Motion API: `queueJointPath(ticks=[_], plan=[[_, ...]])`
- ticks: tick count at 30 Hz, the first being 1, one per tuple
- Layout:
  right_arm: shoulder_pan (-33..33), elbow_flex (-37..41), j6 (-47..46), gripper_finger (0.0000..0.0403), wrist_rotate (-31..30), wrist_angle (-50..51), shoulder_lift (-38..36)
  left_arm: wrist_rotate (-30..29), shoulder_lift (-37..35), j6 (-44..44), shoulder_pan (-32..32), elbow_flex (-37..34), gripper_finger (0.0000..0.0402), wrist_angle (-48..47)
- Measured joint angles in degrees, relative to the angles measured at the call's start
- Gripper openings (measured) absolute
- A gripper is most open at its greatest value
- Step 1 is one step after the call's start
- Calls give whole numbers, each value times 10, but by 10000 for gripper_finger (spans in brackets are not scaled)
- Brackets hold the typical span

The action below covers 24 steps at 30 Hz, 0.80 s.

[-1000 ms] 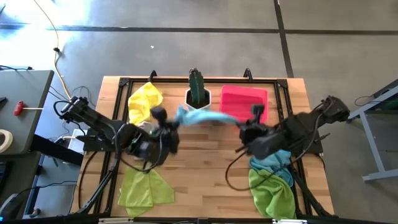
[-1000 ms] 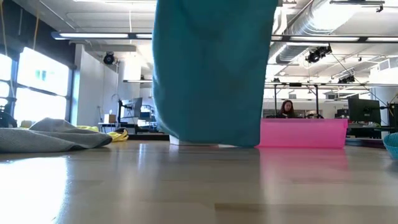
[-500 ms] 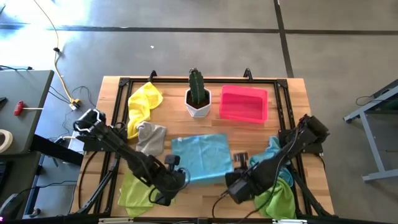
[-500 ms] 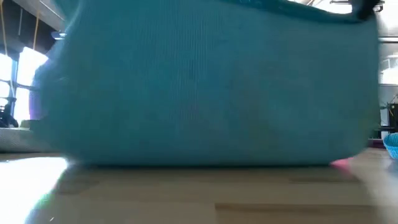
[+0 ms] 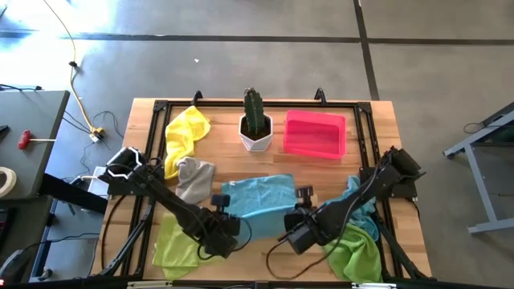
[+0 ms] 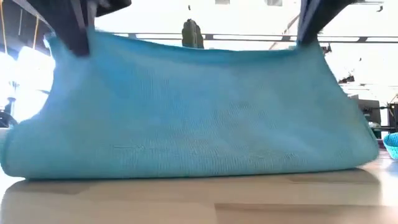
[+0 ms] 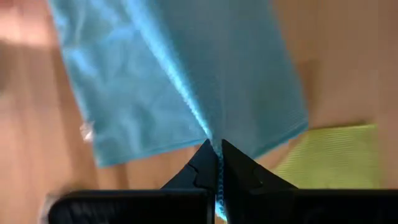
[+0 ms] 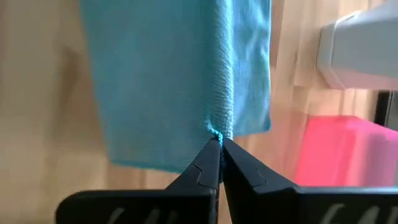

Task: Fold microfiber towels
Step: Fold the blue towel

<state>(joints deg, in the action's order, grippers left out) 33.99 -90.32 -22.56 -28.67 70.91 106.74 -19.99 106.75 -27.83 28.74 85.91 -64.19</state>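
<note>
Mid-desk [image 5: 265, 241], near the front edge, left gripper [image 7: 217, 163] and right gripper [image 8: 220, 151] have jaws clamped tight on the light blue towel's [image 5: 259, 196] near corners, far half lying flat: carry both level and together so edges meet square.

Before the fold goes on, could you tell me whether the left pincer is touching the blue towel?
Touching. The left wrist view shows the left pincer shut on the blue towel, its edge pinched between the fingertips.
</note>
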Motion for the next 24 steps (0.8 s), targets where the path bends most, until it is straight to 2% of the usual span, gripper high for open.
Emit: queueJointPath(ticks=[6,13,20,24], plan=[[-34,90,46,0,14,-95,-2,-35,14,24,-19,-9,0,5],[-72,206,87,0,56,-227,-50,-39,15,29,-63,-68,0,44],[-116,313,135,0,141,-400,-93,-15,15,30,-97,-110,0,90],[-137,338,158,0,153,-427,-96,4,15,30,-109,-121,0,95]])
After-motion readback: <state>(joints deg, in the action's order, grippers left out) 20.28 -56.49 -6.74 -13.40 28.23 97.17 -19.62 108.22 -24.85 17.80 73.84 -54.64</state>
